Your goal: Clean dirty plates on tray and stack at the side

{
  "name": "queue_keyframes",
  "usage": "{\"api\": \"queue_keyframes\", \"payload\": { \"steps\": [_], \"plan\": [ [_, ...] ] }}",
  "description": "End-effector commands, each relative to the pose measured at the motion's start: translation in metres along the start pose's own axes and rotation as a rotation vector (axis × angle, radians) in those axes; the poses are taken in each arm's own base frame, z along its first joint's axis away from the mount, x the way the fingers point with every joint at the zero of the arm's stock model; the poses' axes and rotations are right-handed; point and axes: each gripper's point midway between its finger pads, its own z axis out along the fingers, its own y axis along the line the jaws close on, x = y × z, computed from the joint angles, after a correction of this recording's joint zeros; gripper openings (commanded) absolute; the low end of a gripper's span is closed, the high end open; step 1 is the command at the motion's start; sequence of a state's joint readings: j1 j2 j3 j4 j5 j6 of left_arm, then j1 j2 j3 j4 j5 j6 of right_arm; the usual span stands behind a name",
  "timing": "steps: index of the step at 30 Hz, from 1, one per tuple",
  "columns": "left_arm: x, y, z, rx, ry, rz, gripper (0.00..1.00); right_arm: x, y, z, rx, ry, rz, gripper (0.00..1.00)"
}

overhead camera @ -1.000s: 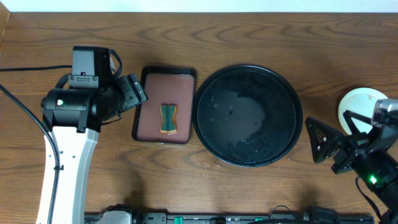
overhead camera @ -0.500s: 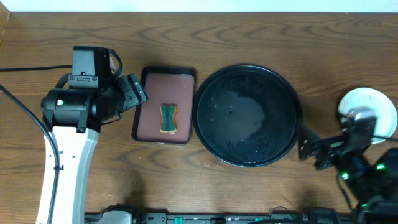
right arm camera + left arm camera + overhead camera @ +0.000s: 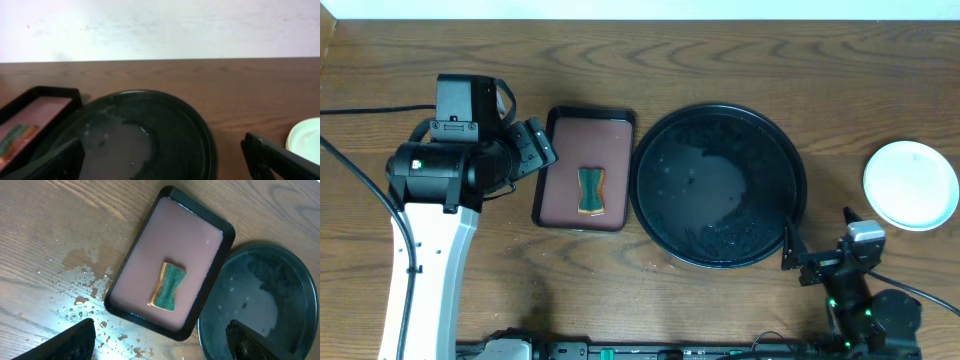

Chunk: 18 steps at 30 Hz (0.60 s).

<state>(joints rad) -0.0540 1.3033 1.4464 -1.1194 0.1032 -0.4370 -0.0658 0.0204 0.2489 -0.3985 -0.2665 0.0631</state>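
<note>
Plate lies off to rt of spread R tool (image 3: 161,150), apart.

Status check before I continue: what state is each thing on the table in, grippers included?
Black tray: no plates on it, wet inside.
Plate: on the table at the far right, looks clean.
Sponge: lying flat.
Brown tray: holds the sponge.
Left gripper: open, empty.
Right gripper: open, empty.

White-and-black left arm (image 3: 425,250) with black cables (image 3: 360,190).
</note>
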Motion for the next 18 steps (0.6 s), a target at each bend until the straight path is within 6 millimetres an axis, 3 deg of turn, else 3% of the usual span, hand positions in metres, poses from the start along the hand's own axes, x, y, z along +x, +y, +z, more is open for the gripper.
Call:
{"api": "queue_keyframes", "payload": {
  "steps": [1, 8, 18],
  "plan": [
    [-0.003, -0.001, -0.004, 0.007, -0.012, 0.005, 0.84, 0.018, -0.005, 0.008, 0.015, 0.013, -0.006, 0.99],
    [-0.003, -0.001, -0.004, 0.007, -0.012, 0.005, 0.84, 0.024, -0.011, 0.027, 0.008, -0.118, -0.041, 0.99],
    [-0.003, -0.001, -0.004, 0.007, -0.012, 0.005, 0.84, 0.025, -0.012, 0.027, 0.012, -0.115, -0.039, 0.99]
  ]
}}
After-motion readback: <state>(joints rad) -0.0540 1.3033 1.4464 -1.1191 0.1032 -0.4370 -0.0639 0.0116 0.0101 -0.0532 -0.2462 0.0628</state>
